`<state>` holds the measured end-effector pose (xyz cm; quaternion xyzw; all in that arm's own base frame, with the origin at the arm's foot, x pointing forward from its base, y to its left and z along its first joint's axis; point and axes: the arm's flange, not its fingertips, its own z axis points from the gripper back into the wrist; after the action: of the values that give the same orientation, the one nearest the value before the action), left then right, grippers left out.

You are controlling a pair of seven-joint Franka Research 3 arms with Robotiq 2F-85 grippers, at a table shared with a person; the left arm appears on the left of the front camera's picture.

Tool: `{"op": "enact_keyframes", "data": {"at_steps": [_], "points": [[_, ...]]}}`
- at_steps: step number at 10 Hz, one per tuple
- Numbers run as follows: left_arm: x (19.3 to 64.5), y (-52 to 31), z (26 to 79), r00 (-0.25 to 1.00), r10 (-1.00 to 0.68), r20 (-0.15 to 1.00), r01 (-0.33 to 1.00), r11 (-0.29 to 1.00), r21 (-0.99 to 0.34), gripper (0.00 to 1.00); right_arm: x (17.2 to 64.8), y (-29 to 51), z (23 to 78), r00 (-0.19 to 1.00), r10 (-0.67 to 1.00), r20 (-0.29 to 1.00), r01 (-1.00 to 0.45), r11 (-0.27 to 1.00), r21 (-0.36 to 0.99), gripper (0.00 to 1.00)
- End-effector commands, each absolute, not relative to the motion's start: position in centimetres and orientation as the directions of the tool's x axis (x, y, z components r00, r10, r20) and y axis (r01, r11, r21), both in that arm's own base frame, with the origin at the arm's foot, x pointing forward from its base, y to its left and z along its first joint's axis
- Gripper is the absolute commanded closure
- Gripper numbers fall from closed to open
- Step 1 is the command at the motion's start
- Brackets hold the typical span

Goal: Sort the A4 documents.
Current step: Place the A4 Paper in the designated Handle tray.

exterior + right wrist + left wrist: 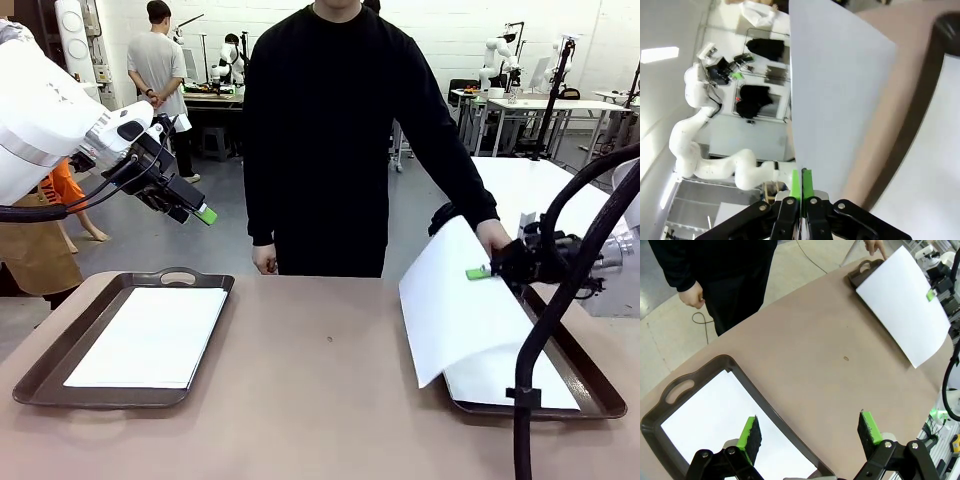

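Observation:
A white A4 document (pixel 458 318) is lifted on edge above the right brown tray (pixel 592 378), curling down toward the table. My right gripper (pixel 480 272) is shut on its upper edge; the right wrist view shows the pads (pixel 795 184) pinched on the sheet (pixel 840 100). The person's hand (pixel 494 237) is at the tray's far end, behind the sheet. Another sheet (pixel 510 385) lies flat in that tray. My left gripper (pixel 197 211) hangs open high above the left tray (pixel 58 352), which holds a white sheet (pixel 150 335). Its fingers (pixel 752 436) are spread wide over that tray's rim (pixel 767 407).
The brown table (pixel 320 380) stretches between the two trays. A person in black stands at the far edge, the other hand (pixel 265 262) hanging near the table. A black cable (pixel 535 350) of my right arm loops in front of the right tray.

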<state>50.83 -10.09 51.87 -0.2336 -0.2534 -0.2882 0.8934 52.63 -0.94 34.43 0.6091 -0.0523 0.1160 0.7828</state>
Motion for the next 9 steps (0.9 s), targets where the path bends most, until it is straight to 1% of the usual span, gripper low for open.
{"op": "enact_keyframes", "data": {"at_steps": [1,2,5,7,9], "points": [[50.8,-10.0,51.9,0.703,-0.392,0.593,0.631,0.728,-0.267,0.00,51.5,-1.0,33.9,0.950,0.195,0.243,-0.298,0.349,0.888,0.99],[50.8,-10.0,51.9,0.703,-0.392,0.593,0.631,0.728,-0.267,0.00,51.5,-1.9,33.4,0.941,0.218,0.258,-0.328,0.406,0.853,0.99],[50.8,-10.0,51.9,0.703,-0.392,0.593,0.631,0.728,-0.267,0.00,51.8,-5.4,32.7,0.937,0.224,0.270,-0.350,0.545,0.762,0.99],[50.8,-10.0,51.9,0.703,-0.392,0.593,0.631,0.728,-0.267,0.00,52.1,-7.5,32.7,0.932,0.197,0.305,-0.360,0.609,0.706,0.99],[50.8,-10.0,51.9,0.703,-0.392,0.593,0.631,0.728,-0.267,0.00,52.1,-8.7,32.3,0.928,0.181,0.325,-0.362,0.635,0.682,0.99]]}}
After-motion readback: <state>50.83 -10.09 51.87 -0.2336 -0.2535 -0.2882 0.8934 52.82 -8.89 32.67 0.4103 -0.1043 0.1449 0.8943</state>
